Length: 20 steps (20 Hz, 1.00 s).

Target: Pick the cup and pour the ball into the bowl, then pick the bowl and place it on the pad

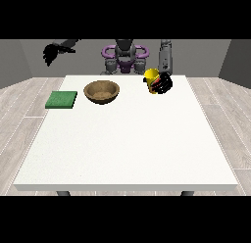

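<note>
1. White table [127, 154] fills the near ground, bare on the camera's side of the bowl.
2. At the view's right, a hand [163, 83] has its fingers wrapped round the yellow cup [151, 77], well to the right of the bowl; the ball is hidden, presumably inside.
3. Wooden bowl [101, 91] sits between cup and pad, handy for pouring.
4. Left of the bowl lies the green pad [62, 99], its later resting place.
5. Beyond and left of the bowl, the other hand [51, 53] hangs raised, fingers drooping, holding nothing.
</note>
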Each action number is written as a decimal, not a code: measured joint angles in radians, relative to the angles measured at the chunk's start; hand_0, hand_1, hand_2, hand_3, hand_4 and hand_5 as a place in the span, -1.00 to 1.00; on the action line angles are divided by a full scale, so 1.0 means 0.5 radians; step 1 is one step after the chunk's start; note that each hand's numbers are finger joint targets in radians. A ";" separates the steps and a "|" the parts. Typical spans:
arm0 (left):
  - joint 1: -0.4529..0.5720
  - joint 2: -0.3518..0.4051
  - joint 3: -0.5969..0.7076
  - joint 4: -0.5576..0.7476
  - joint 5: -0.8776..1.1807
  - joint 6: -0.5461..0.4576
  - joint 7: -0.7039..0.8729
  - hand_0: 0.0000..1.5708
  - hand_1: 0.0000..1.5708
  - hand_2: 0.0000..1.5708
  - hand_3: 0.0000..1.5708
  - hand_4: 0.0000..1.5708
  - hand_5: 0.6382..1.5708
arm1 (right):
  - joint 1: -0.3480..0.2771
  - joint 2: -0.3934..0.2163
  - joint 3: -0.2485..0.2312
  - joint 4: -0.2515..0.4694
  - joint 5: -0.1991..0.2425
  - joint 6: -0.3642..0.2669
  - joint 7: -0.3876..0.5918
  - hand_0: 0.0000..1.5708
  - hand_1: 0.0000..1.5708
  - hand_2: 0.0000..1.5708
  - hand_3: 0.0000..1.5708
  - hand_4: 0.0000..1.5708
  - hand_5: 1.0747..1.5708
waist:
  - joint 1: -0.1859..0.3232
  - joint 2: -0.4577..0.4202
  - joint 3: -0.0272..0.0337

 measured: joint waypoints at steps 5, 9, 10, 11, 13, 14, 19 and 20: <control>-0.255 0.285 -0.119 0.030 -0.245 -0.011 0.472 0.86 0.86 1.00 1.00 1.00 0.41 | 0.014 0.015 0.006 0.126 0.024 0.009 -0.026 -1.00 -1.00 -1.00 -1.00 -1.00 0.99 | 0.028 -0.100 -0.002; -0.360 0.300 -0.230 -0.009 -0.405 -0.038 0.754 0.86 0.86 1.00 1.00 1.00 0.41 | 0.041 0.010 -0.011 0.250 0.061 0.020 -0.116 -1.00 -1.00 -1.00 -1.00 -1.00 0.99 | 0.068 -0.152 -0.006; -0.366 0.296 -0.244 -0.027 -0.434 -0.038 0.797 0.86 0.86 1.00 1.00 1.00 0.41 | 0.033 0.003 -0.020 0.268 0.063 0.018 -0.127 -1.00 -1.00 -1.00 -1.00 -1.00 0.99 | 0.079 -0.157 -0.006; -0.369 0.294 -0.261 -0.046 -0.465 -0.043 0.832 0.88 0.88 1.00 1.00 1.00 0.37 | 0.038 -0.012 -0.035 0.301 0.060 0.038 -0.155 -1.00 -1.00 -1.00 -1.00 -1.00 0.99 | 0.087 -0.159 -0.007; -0.374 0.277 -0.313 -0.077 -0.545 -0.041 0.922 0.90 0.90 1.00 1.00 1.00 0.36 | 0.049 -0.017 -0.044 0.346 0.066 0.047 -0.183 -1.00 -1.00 -1.00 -1.00 -1.00 0.99 | 0.102 -0.181 -0.008; -0.388 0.256 -0.346 -0.075 -0.603 -0.007 0.989 0.90 0.90 1.00 1.00 0.95 0.39 | 0.050 -0.022 -0.043 0.357 0.062 0.066 -0.188 -1.00 -1.00 -1.00 -1.00 -1.00 0.99 | 0.089 -0.189 -0.008; -0.534 0.202 -0.538 -0.045 -0.935 0.067 1.343 0.93 0.93 1.00 1.00 1.00 0.23 | 0.012 -0.028 -0.029 0.410 0.069 0.080 -0.171 -1.00 -1.00 -1.00 -1.00 -1.00 1.00 | 0.059 -0.233 -0.008; -0.559 0.185 -0.579 -0.037 -1.005 0.078 1.414 0.96 0.96 1.00 1.00 1.00 0.13 | 0.012 -0.045 -0.035 0.426 0.060 0.104 -0.169 -1.00 -1.00 -1.00 -1.00 -1.00 0.99 | 0.049 -0.243 -0.007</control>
